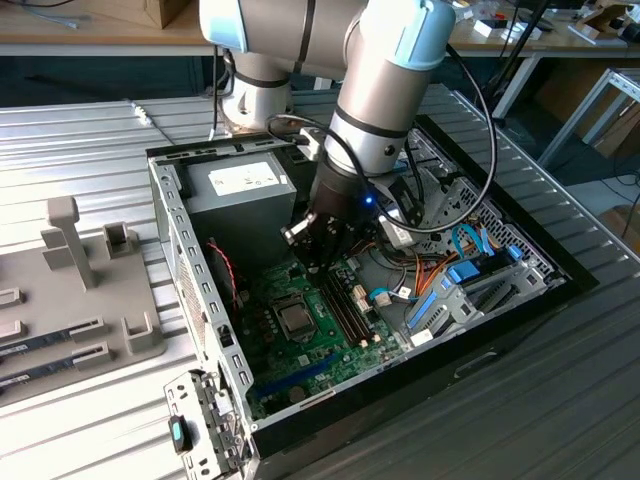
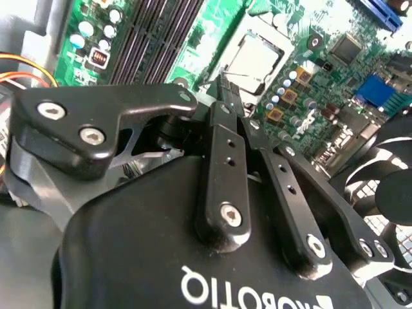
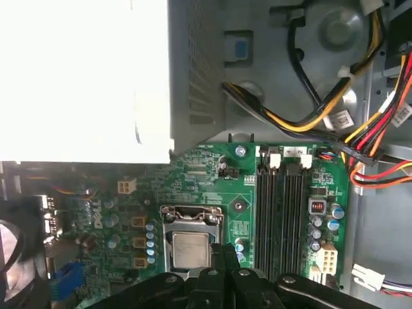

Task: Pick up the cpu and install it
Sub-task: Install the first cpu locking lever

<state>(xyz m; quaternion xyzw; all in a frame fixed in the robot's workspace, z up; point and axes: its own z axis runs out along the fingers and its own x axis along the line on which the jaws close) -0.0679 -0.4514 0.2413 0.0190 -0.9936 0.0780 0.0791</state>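
Hovering my gripper (image 3: 221, 252) with fingers pinched together, holding nothing, just above the cpu (image 3: 191, 250) in its socket (image 3: 192, 215).

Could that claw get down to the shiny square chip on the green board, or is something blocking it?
Probably yes. The claw hangs above the green board inside the open computer case, close to the chip. The chip sits in its socket with nothing over it; the orange cables lie off to the side.

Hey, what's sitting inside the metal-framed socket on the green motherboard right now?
The cpu, a flat square silvery chip, lies inside the socket. The black gripper hangs just above it, fingers together and empty, covering the chip's near edge. The contacts beneath the chip are hidden.
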